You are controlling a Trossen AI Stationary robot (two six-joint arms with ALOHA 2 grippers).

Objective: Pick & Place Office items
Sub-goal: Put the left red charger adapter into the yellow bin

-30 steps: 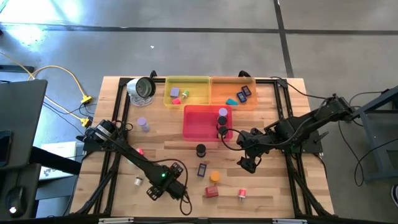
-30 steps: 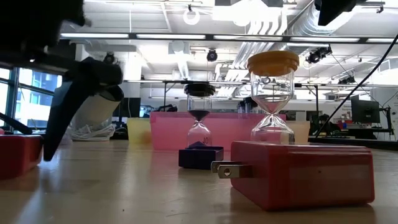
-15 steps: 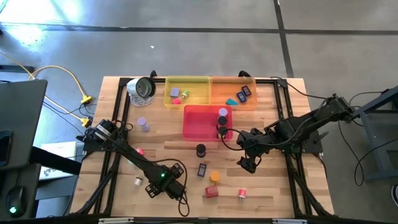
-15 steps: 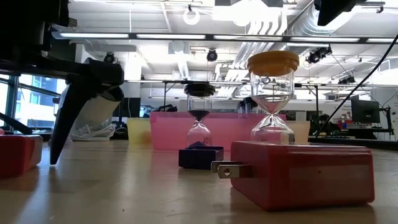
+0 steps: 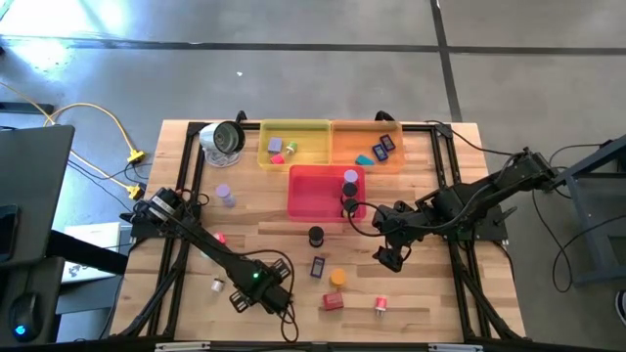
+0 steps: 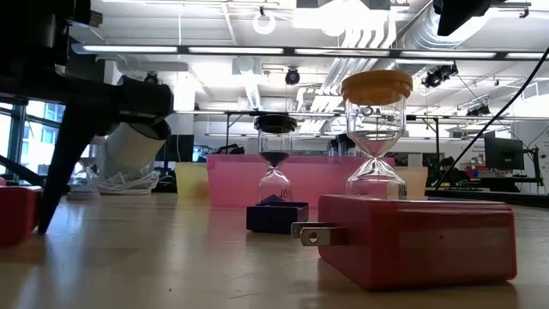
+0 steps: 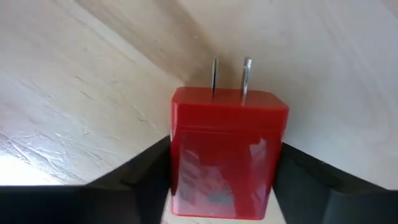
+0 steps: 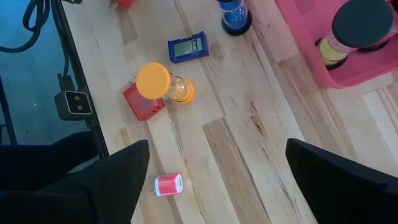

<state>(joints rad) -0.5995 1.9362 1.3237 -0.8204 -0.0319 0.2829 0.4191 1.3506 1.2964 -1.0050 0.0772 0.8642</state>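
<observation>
Left gripper (image 7: 221, 186) low in the frame, fingers closing around red plug block (image 7: 225, 149), right gripper (image 5: 390, 258) spread apart at center right, blue piece (image 8: 188, 47) showing digit "8".

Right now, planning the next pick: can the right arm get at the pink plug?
Probably yes: the pink plug lies alone on bare wood close to the open right pincer, with nothing between them.

Hourglass (image 5: 337, 279) just behind plug block (image 5: 333, 302), between left gripper (image 5: 277, 290) and right gripper (image 5: 389, 260).
</observation>
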